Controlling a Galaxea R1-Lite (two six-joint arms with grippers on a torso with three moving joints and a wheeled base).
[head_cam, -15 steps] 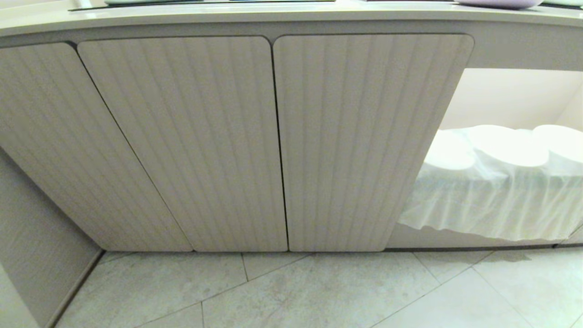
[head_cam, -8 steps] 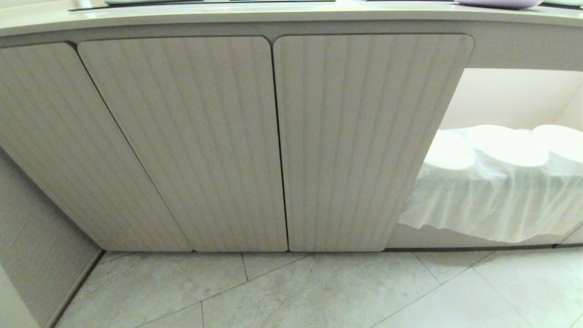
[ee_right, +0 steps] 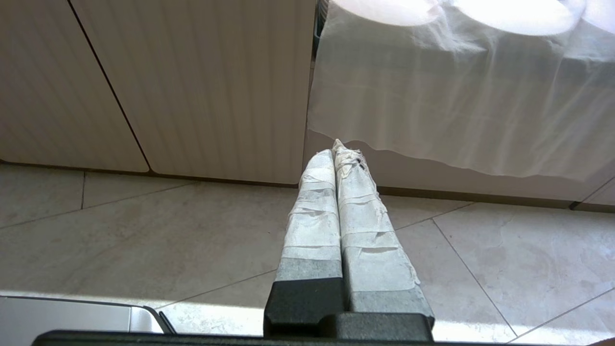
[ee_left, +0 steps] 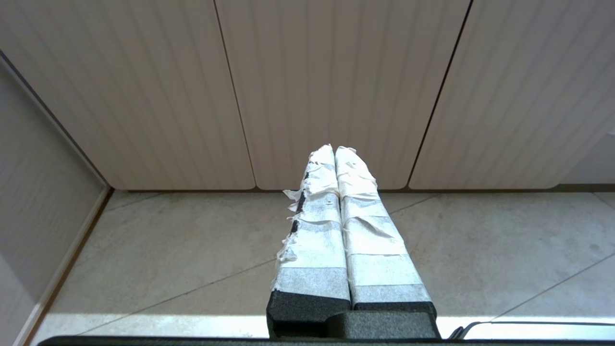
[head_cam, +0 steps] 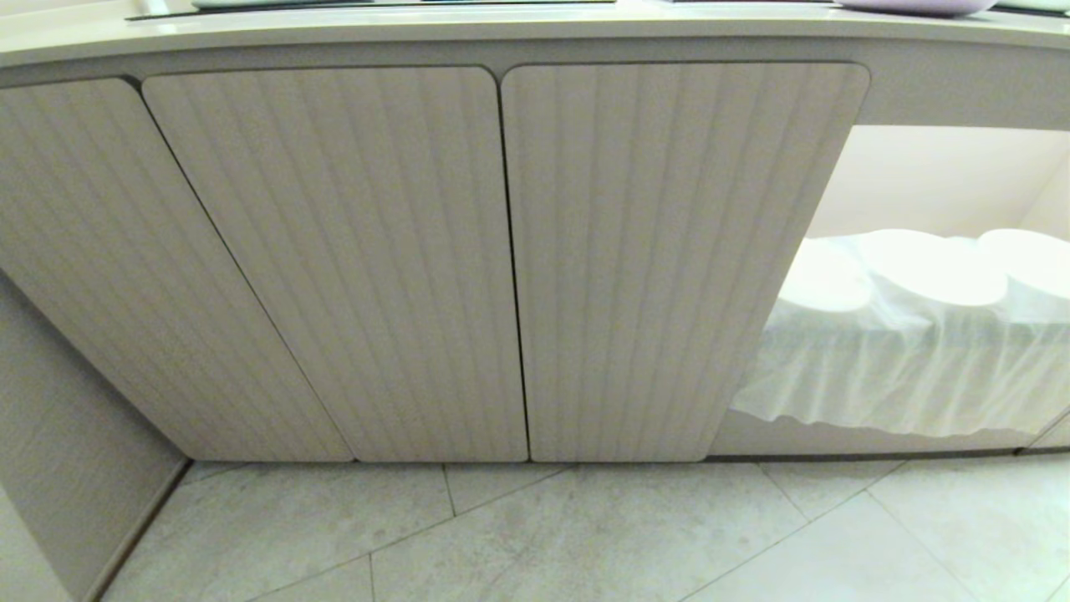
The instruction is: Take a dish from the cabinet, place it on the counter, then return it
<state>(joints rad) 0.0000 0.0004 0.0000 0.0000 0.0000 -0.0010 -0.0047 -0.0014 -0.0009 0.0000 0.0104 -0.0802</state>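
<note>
Three ribbed doors of the cabinet (head_cam: 510,259) shut under the counter (head_cam: 501,29); dish hidden; wrapped stacks (head_cam: 919,276) in the lit niche are not it.

Left wrist: left gripper (ee_left: 335,150) clenched, empty, low over floor tiles (ee_left: 168,250).

Right wrist: right gripper (ee_right: 334,151) clenched, empty. Advice: hook a door edge at the seam, swing wide.

- The cabinet (head_cam: 501,259) doors look matt beige, pressed with fine upright ribs.
- The worktop (head_cam: 418,29) has a smooth, glossy cream finish.
- The floor (head_cam: 585,535) is pale stone-look tile, faintly mottled, with a low sheen.
- Thin, translucent white plastic wrap (head_cam: 903,368) hangs crinkled in the niche.
- Left end effector (ee_left: 335,150) and right end effector (ee_right: 333,146): fingers bound in frayed white tape over matt black.
</note>
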